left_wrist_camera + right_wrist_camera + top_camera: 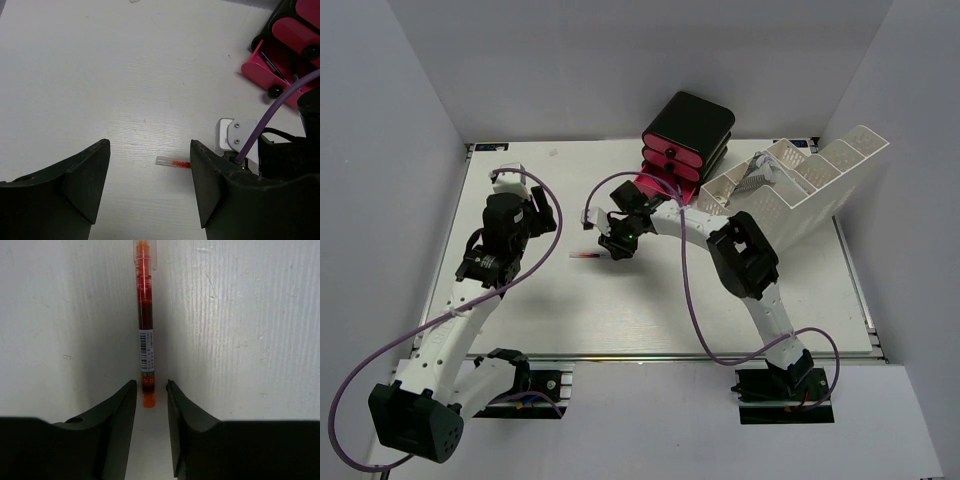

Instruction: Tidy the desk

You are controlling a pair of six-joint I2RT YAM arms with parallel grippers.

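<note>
**Right gripper (151, 386) astride orange pen (145, 315)**

Jaws at frame bottom, narrowly parted, flanking pen's near end with a sliver of gap on the right; not clamped. Pen flat on white desk (240, 315), running to top edge of frame. Left gripper (150, 150) spread wide, holding nothing, above desk. Black-and-pink drawer unit (295, 45) at upper right.
</note>
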